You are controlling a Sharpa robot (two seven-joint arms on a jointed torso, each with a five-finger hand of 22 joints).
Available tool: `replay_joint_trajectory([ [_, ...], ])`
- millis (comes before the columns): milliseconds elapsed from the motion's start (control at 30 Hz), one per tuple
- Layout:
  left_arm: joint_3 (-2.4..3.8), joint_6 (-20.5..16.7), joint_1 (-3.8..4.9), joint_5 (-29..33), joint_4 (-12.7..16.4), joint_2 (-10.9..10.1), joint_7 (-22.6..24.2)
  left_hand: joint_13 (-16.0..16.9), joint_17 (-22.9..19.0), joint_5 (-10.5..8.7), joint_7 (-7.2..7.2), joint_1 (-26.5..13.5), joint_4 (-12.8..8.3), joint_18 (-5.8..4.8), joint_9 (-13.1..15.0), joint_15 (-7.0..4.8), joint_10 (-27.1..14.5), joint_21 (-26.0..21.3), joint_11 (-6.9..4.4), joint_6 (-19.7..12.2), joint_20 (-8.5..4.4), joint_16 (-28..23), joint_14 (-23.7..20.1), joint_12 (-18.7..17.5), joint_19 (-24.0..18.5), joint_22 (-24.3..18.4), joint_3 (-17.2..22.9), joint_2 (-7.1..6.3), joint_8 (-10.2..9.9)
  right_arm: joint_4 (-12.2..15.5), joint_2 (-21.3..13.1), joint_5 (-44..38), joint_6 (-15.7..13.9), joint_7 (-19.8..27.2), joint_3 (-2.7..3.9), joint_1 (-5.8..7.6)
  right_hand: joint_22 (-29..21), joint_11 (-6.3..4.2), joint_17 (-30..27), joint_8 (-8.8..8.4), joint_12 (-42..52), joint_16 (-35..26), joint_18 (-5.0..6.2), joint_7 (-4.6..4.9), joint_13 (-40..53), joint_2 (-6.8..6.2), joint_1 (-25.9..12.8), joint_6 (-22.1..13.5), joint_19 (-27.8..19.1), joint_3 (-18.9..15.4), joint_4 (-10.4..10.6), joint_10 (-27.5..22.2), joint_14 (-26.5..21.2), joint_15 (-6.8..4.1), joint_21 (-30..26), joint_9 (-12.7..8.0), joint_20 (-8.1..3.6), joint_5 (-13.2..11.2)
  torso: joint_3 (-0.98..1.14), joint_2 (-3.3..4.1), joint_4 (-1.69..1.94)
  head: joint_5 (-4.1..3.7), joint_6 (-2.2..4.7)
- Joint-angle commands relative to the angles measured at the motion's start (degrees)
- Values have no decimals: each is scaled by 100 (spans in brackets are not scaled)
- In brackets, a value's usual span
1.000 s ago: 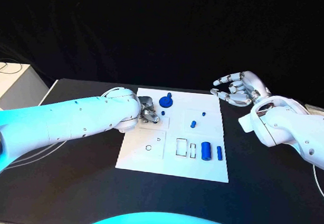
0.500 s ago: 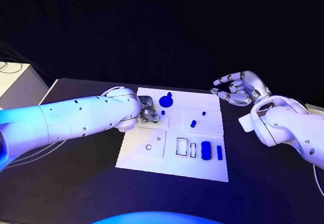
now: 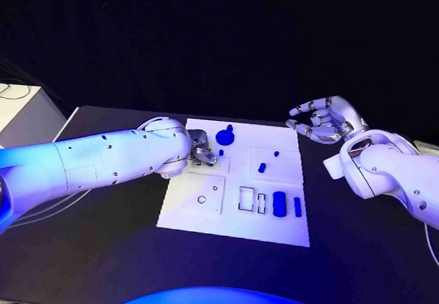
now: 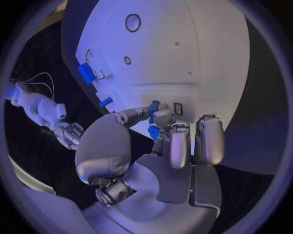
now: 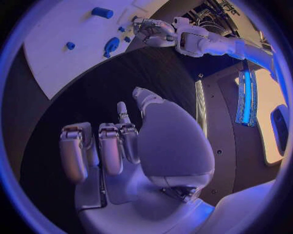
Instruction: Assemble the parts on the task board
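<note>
no readable text, labels or numbers anywhere

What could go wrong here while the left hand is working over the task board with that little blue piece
1. The left hand pinches a small blue part only at its fingertips; it could slip or tilt before seating.
2. That hand works close to the loose blue parts on the task board and might knock them.
3. The fingers hide the part from the head view, so misalignment could go unseen.

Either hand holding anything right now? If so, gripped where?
The left hand pinches a small blue part between its fingertips, over the task board; where on the part cannot be told. The right hand holds nothing, fingers apart, off the board.
</note>
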Motion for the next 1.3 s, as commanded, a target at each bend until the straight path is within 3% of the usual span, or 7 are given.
replay_joint_trajectory([
  [33, -15, 164, -25, 59, -6, 27, 4, -15, 1378, -26, -170, -55, -158, -32, -7, -47, -26, -40, -14, 146, -1, -39, 556, -1, -20, -5, 118, -8, -23, 1, 1, -36, 64, 46, 3, -2, 1413, 30, 1275, 24, -31, -32, 0, -8, 1258, -5, -71, -50, 525, 2, 27, 335, 540, 39, -34, 9, 34, -5, 0, 0, -4, 0, -8],
  [533, -15, 186, -25, 88, -48, 47, 3, -16, 1378, -40, -176, -77, 22, -30, -13, -51, -41, -58, -16, 198, -5, -39, 556, 28, -21, -17, -238, -79, -61, -1, -2, -33, 61, 47, 3, -3, 1413, 30, 1275, 24, -31, -32, 0, -8, 1258, -5, -71, -50, 525, 2, 27, 335, 540, 39, -34, 9, 34, -5, -1, 1, 3, -12, -28],
  [1000, -15, 200, -25, 96, -73, 52, 0, -48, 1380, -46, -160, 62, 447, -31, -9, -40, -74, -81, -1, 268, -4, -40, 557, 65, -11, -17, -1239, -108, -134, -2, 0, -20, 66, 77, 3, -5, 1408, 28, 1267, 37, -29, -35, 2, -11, 1258, -33, -153, -60, 521, -20, 60, 336, 538, 37, -42, 19, 33, 4, 2, 1, -3, -17, -40],
  [1300, -16, 206, -25, 99, -97, 53, -2, -76, 1375, -42, -156, 113, 542, -31, -8, -36, -94, -86, 3, 269, -2, -42, 555, 59, -10, -17, -1439, -130, -156, -2, -5, -16, 69, 93, 3, -5, 1396, 21, 1259, 59, -31, -39, 7, -21, 1255, -79, -279, -68, 512, -90, 90, 335, 536, 32, -62, 35, 29, -44, -1, -1, -2, -25, -45],
])
